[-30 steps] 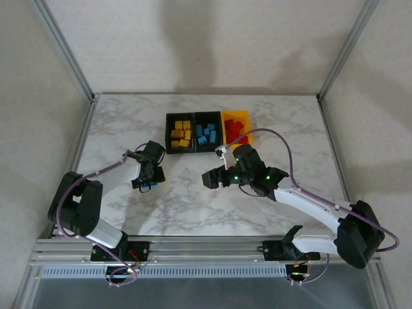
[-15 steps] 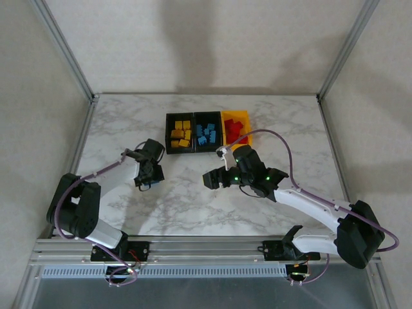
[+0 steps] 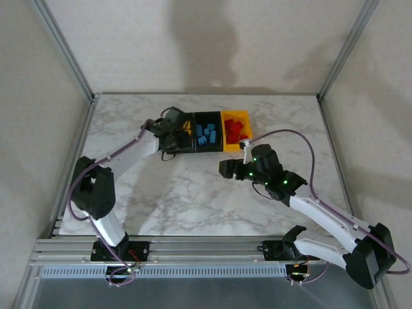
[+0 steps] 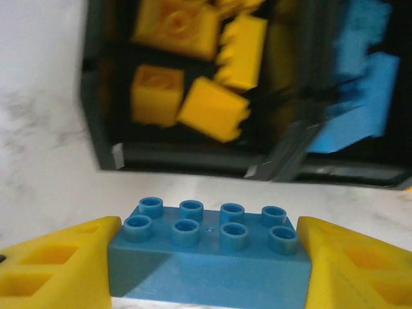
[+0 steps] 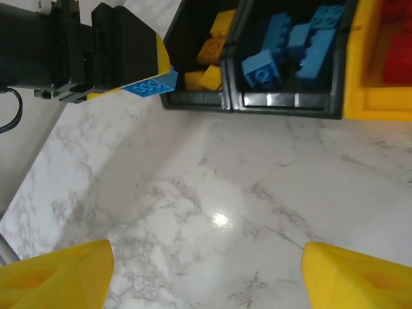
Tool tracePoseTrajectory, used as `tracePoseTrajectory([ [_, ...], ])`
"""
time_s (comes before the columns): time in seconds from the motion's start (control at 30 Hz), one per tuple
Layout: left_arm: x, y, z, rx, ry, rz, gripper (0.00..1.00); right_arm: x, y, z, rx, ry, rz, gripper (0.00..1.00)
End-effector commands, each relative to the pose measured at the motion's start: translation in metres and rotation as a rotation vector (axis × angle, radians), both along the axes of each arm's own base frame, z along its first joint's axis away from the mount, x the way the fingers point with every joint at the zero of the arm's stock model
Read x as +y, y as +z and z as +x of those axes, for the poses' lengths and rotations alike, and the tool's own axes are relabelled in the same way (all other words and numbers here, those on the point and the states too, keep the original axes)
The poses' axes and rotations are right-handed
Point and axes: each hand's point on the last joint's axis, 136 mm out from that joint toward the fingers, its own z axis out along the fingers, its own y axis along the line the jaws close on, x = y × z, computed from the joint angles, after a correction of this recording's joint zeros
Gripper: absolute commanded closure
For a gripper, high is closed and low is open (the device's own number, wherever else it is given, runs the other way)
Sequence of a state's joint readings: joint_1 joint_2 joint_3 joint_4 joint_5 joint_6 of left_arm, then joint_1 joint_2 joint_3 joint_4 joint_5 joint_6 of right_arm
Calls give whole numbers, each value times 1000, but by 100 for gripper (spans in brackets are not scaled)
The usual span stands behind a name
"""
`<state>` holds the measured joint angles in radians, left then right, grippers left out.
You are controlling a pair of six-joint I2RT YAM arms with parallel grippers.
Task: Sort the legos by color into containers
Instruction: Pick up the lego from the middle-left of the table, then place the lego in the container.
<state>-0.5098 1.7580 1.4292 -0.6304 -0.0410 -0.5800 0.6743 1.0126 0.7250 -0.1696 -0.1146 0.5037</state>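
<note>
Left pincer (image 3: 168, 127) swung from worktop (image 3: 193, 199) middle to containers (image 3: 207, 150), clamped on blue lego (image 4: 209, 254), long axis across fingers (image 4: 58, 264). Blue-lego bin (image 4: 341, 168) lies ahead-right; yellow-lego bin (image 4: 187, 158) dead ahead. Right pincer (image 5: 206, 270) wide open, empty.

No text, label, brand, number or sign can be read anywhere in these views

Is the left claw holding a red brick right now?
No, the left claw is shut on a blue brick, with eight studs showing between its yellow fingers.
</note>
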Motion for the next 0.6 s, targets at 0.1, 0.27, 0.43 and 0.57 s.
tracePoseTrajectory([
  [0.1, -43, 13, 31, -18, -27, -40, 47, -28, -8, -1, 37, -110, -19, 23],
  [0.27, -71, 23, 60, -48, -38, -74, 47, -41, -6, -2, 31, -149, -17, 23],
  [0.43, -89, 16, 86, -54, -39, -77, 47, -51, -7, -3, 36, -173, -20, 23],
  [0.57, -103, -2, 102, -31, -47, -88, 47, -57, -8, -4, 37, -188, -27, 23],
])
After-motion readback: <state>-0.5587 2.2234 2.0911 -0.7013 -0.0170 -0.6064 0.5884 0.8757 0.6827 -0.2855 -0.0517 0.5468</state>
